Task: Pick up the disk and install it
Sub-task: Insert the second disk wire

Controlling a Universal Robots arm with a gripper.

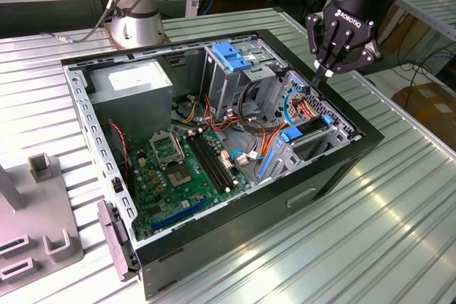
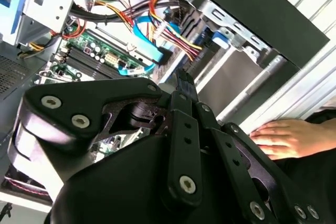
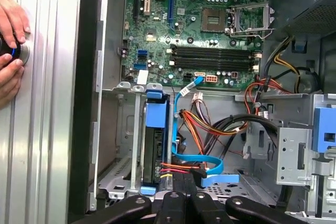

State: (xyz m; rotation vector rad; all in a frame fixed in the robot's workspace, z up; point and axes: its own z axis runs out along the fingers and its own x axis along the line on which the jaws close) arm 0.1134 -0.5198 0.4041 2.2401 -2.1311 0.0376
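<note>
The disk stands on edge in the drive bay at the case's corner on the exterior view's right, with blue carrier rails at both ends. In the first wrist view the disk shows as a dark slab under a blue rail, with a blue data cable and power wires running beside it. My gripper hangs just above and behind that bay, shut, with nothing between its fingers. The fingertips sit together over the blue cable. In the second wrist view the gripper points down into the case.
The open computer case lies on a ribbed metal table. Inside are the motherboard, a grey power supply and a metal drive cage with a blue latch. A person's hand rests on the table beside the case. Grey fixtures stand at the exterior view's left.
</note>
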